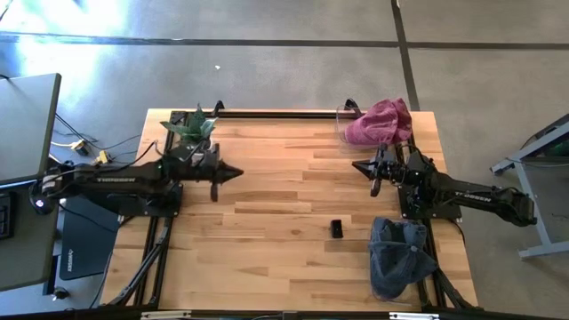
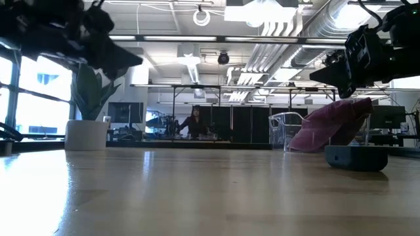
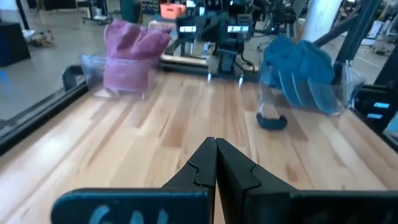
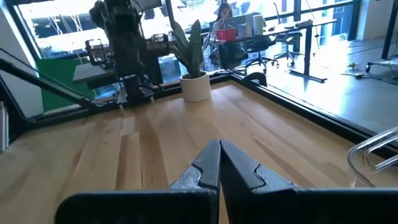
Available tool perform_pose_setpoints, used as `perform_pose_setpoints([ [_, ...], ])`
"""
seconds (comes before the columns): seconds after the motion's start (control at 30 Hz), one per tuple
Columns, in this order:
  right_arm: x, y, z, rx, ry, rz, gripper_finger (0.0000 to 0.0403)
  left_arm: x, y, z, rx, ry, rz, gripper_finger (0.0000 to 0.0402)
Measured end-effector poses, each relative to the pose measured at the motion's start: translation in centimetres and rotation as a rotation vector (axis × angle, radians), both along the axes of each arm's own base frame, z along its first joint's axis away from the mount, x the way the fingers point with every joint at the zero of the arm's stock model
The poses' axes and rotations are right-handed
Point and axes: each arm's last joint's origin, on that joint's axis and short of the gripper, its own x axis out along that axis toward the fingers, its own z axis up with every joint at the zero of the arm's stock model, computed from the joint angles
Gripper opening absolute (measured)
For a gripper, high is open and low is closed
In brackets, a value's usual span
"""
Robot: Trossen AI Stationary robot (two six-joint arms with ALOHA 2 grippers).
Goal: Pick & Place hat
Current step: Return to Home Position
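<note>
You see both arms raised above the wooden table (image 1: 284, 213), each one over its own side. The left gripper (image 1: 233, 173) points toward the middle of the table. In its wrist view the two fingers (image 3: 199, 168) are pressed together, tip against tip, and nothing is between them. The right gripper (image 1: 359, 165) points back toward it from the other side. Its fingers (image 4: 202, 168) are closed in the same way and also hold nothing. The two grippers are well apart, with bare wood between them.

The blue caps (image 1: 400, 256) lie in a heap in a transparent bin (image 3: 346, 87) at the table's edge on the right arm's side, near that arm's base. The heap rises above the walls of the bin.

A second clear bin (image 3: 92, 67) stands at the other corner of the same side. A pink cloth item (image 1: 380, 120) fills it and comes up over the rim.

A small black object (image 1: 338, 228) lies on the wood near the blue caps, not touching them.

A potted plant (image 1: 194, 126) in a white pot stands at the table's corner on the left arm's side, close behind that arm.

In the low view you can see a person (image 2: 195, 122) far back in the room behind the table.
</note>
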Motion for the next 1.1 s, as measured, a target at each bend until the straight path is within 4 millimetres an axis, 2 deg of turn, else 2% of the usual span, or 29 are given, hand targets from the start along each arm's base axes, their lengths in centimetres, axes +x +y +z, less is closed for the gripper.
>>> perform_pose_setpoints([
  [0.13, 0.0, 0.0, 0.0, 0.045, -0.013, 0.0, 0.0, -2.1, -0.5, -1.0, -0.007, -0.051, -0.012, 0.0],
  [0.3, 0.0, 0.1, 0.0, 0.096, -0.025, 0.016, 0.0, -4.1, -1.1, -2.5, -0.004, -0.018, -0.044, 0.0],
  [0.47, 0.0, 0.1, -0.1, 0.1, -0.017, 0.035, 0.0, -5.7, -1.4, -3.4, -0.023, -0.025, -0.031, 0.0],
  [0.53, 0.0, 0.1, -0.2, 0.108, -0.006, 0.033, 0.0, -6.3, -1.5, -3.2, -0.018, -0.077, -0.013, 0.0],
  [0.6, 0.0, 0.1, -0.5, 0.13, 0.015, 0.026, 0.0, -6.6, -1.6, -2.7, -0.012, -0.095, -0.022, 0.0],
  [0.7, 0.0, 0.1, -0.8, 0.154, 0.042, 0.016, 0.0, -6.6, -1.6, -3.0, -0.011, -0.048, -0.026, 0.0],
  [0.87, -0.1, 0.1, -0.8, 0.151, 0.043, 0.0, 0.0, -6.6, -1.3, -3.3, -0.021, -0.036, 0.078, 0.0],
  [1.1, -0.1, 0.0, -0.8, 0.14, 0.048, -0.022, 0.0, -6.2, -1.2, -3.9, -0.082, -0.123, 0.136, 0.0],
])
